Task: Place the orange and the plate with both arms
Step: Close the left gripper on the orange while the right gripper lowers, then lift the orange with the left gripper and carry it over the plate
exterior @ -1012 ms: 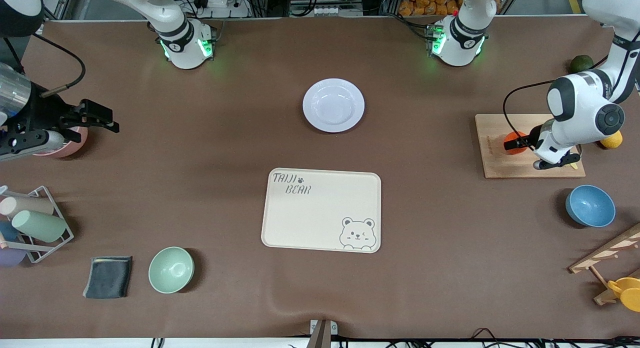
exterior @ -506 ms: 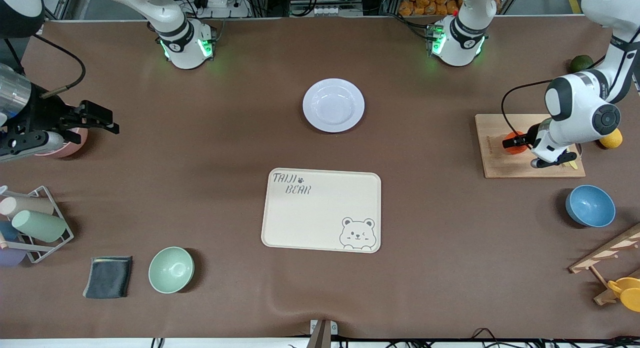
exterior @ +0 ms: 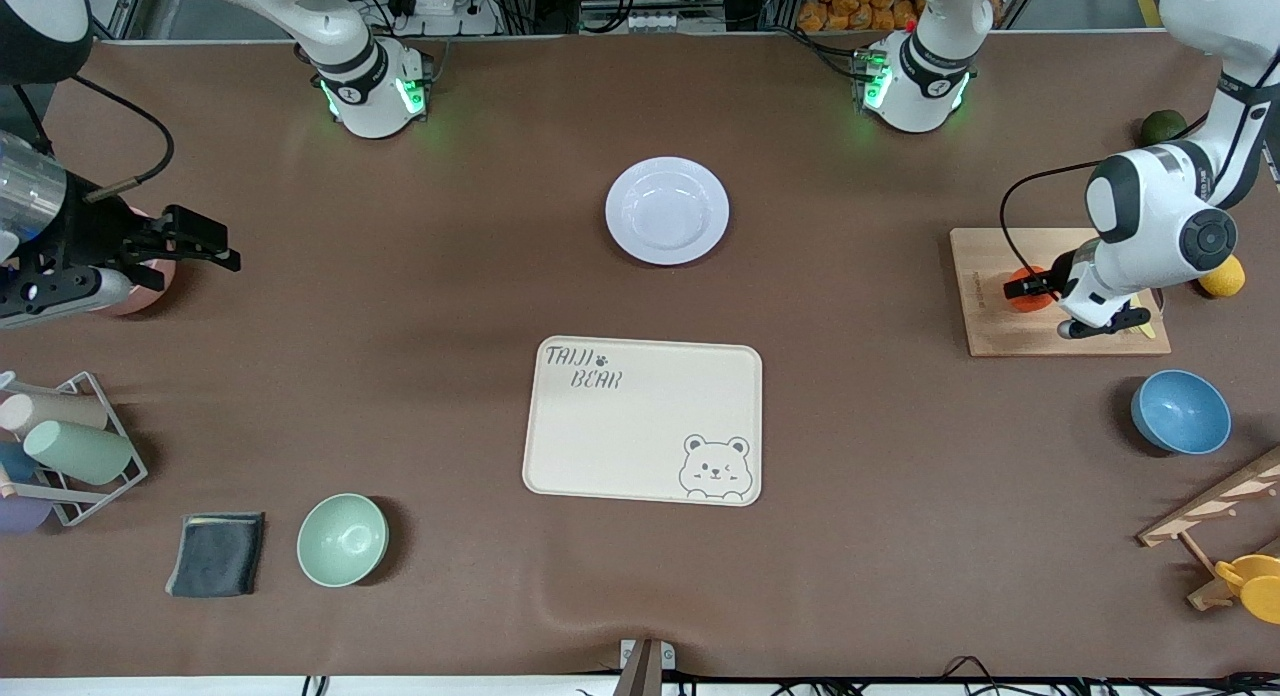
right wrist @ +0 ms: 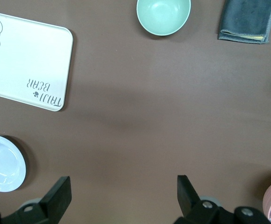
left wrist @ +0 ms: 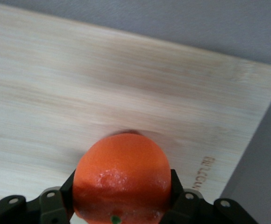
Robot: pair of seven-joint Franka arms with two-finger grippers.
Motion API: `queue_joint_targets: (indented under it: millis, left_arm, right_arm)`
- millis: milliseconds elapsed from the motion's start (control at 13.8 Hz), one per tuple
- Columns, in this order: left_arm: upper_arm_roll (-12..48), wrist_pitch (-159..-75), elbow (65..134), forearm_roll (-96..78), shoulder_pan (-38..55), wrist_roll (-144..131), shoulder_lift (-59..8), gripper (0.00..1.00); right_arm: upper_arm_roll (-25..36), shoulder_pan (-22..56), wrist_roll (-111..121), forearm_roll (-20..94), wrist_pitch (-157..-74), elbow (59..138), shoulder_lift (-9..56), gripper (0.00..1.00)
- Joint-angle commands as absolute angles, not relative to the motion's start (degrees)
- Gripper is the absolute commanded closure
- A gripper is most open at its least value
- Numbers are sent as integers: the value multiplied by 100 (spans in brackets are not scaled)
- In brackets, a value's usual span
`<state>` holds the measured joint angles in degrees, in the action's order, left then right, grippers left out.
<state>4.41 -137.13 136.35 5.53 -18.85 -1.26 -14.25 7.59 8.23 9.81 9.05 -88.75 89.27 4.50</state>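
Note:
The orange point(exterior: 1031, 278) point(left wrist: 122, 175) is over the wooden cutting board point(exterior: 985, 316) point(left wrist: 79, 93) at the left arm's end of the table. My left gripper point(exterior: 1026, 287) point(left wrist: 122, 198) is shut on it, a black finger on each side. I cannot tell whether the fruit still touches the board. The pale lavender plate point(exterior: 667, 211) point(right wrist: 2, 163) lies bare at mid-table near the robots' bases. My right gripper point(exterior: 205, 244) point(right wrist: 121, 196) hovers open over the brown mat at the right arm's end, holding nothing.
A cream bear tray point(exterior: 640, 421) lies nearer the front camera than the plate. A mint bowl point(exterior: 342, 539), grey cloth point(exterior: 217, 553), cup rack point(exterior: 70, 446) and pink bowl point(exterior: 150, 286) are at the right arm's end. A blue bowl point(exterior: 1180, 411), lemon point(exterior: 1225, 276) and dark green fruit point(exterior: 1163, 127) surround the board.
My left gripper has shut on the orange, and that arm has shifted slightly. The right gripper has barely moved and stays open.

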Motion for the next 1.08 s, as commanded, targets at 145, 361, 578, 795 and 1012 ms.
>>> queue_joint_targets:
  millis: [145,361,578,795,1012]
  left_arm:
    - [948,-13650,13667,668,-1916,-176,-1143,89]
    - [1229,-12809,13168,650,-1907,-587,-1151,88]
    - [1686,-12367,12981,589,-1907,-1140,-1082,88]
    - [2362,-11955,12894,589,-1907,-2395,-888,88]
    - [2960,-11716,12735,571,-1916,-3582,-897,88]
  right_arm:
    - [765,809,1055,1002,-8877,8868,483,0]
    - [765,809,1055,1002,-8868,8868,483,0]
    - [765,817,1055,1002,-8868,8868,483,0]
    - [765,817,1055,1002,-8868,8868,483,0]
    - [756,835,1055,1002,-8868,8868,501,0]
